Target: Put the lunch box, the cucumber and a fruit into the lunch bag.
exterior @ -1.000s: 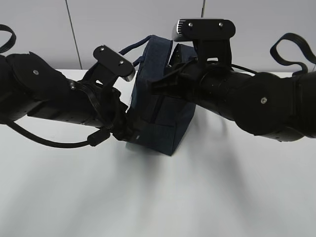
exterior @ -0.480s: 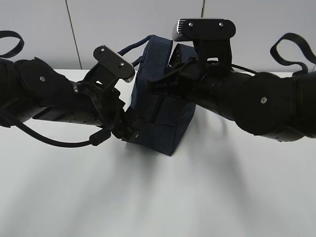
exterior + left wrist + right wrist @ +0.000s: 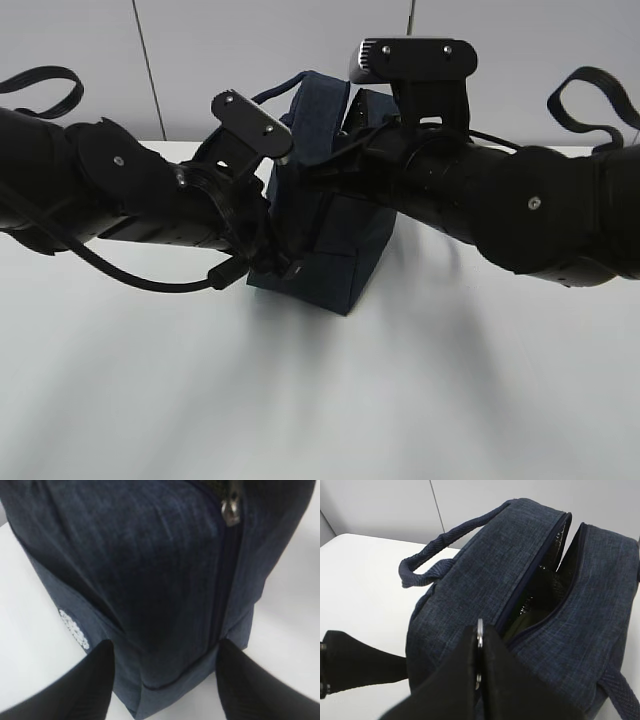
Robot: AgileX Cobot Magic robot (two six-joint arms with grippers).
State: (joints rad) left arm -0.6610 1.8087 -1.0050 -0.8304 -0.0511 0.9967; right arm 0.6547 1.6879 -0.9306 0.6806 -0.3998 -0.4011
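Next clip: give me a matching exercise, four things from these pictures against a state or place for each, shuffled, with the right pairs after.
Things:
1. left gripper
2. right gripper
3. lunch bag
4. white logo

States or places:
A. pinched shut on the zipper's metal ring
B. on the bag's side, low down near a corner
C. jaws apart, one on either side of the bag's end
D. top partly unzipped, dark lining showing

Pairs: 1-C, 2-A, 3-D, 4-B
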